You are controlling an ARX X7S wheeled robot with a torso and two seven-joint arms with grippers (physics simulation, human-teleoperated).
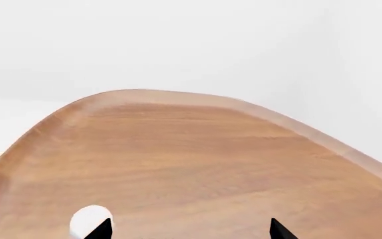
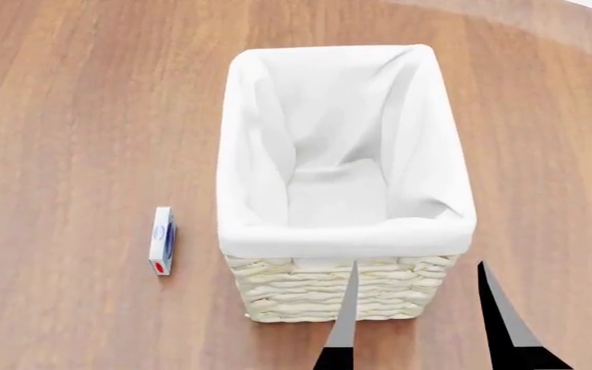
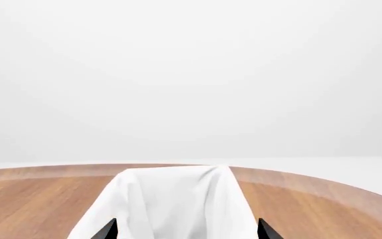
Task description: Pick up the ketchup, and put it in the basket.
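The round brown wooden table [image 2: 70, 116] carries the rectangular cream wicker basket [image 2: 348, 293] with white cloth liner, long axis running away from the empty, spread-fingered right gripper [image 2: 419, 324] just before it, while the ketchup shows nowhere and the left gripper [image 1: 187, 230] hangs open.

A brown wood-grain surface [image 2: 70, 116] with a rounded edge carries the basket [image 2: 338, 297], cream wicker with a white cloth liner. Left of the basket, near its front corner, a small white box [image 2: 161, 240] with blue and red marks lies apart from it.
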